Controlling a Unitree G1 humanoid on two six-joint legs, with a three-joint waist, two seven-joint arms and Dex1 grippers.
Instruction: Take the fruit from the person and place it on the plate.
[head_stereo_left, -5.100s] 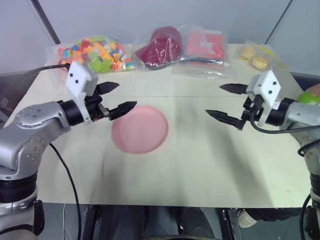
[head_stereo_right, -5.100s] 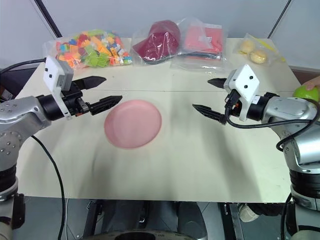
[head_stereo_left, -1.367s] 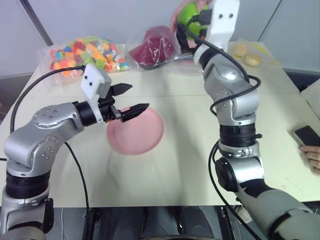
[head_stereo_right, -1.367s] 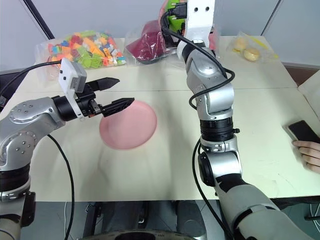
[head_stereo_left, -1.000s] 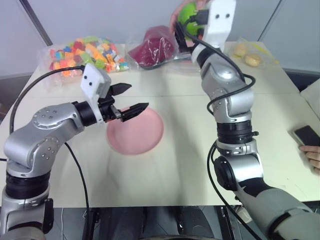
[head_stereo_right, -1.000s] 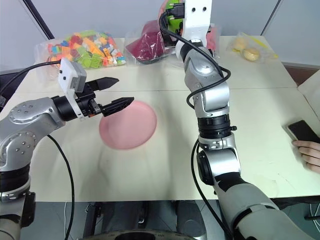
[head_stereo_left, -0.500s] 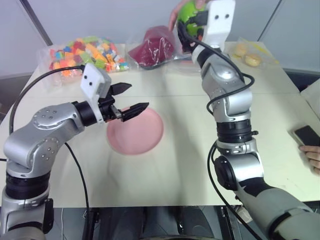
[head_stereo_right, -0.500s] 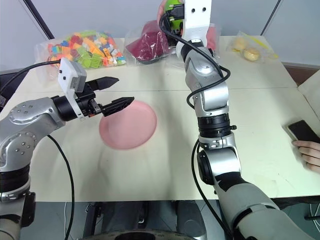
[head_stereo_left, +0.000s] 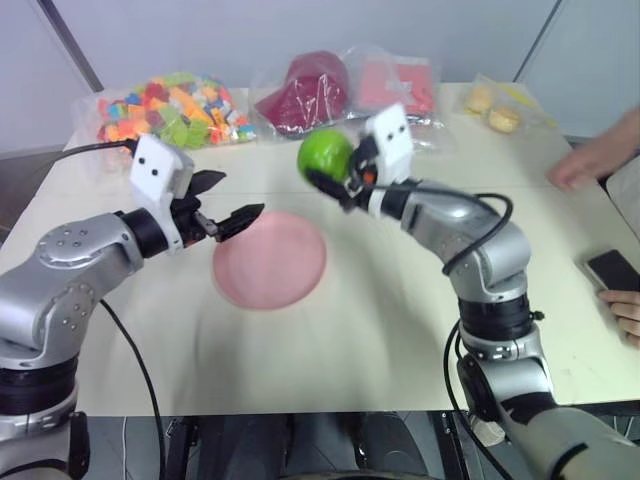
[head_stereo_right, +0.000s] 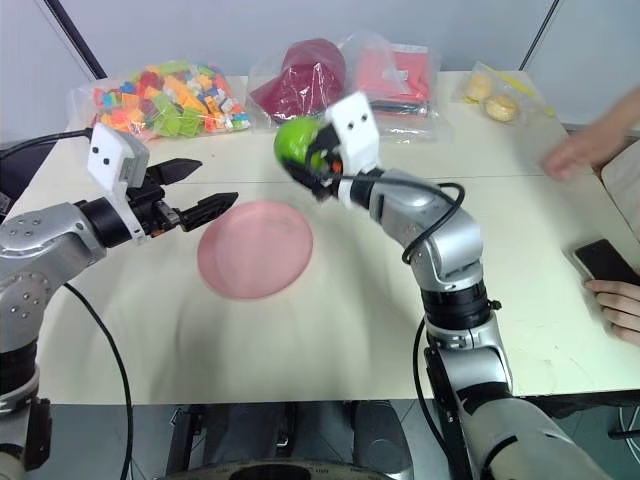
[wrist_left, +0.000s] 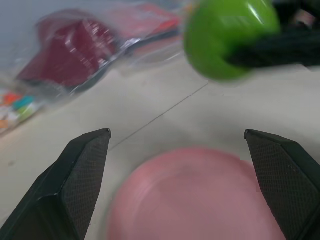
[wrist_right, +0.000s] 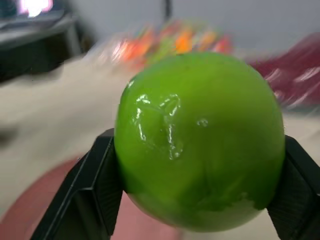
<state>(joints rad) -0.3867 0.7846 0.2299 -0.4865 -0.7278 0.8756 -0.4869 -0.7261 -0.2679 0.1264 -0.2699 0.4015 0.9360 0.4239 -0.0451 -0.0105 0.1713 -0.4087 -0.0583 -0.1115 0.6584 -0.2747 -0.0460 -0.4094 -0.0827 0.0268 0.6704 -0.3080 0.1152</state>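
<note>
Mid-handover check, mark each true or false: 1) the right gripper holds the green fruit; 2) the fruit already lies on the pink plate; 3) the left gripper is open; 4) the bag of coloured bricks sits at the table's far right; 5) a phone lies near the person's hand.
1) True: the right gripper is shut on the green fruit.
2) False: the fruit is held in the air beyond the pink plate, which is bare.
3) True: the left gripper is open and holds nothing.
4) False: the bag of coloured bricks sits at the far left.
5) True: a phone lies beside the person's hand.
</note>
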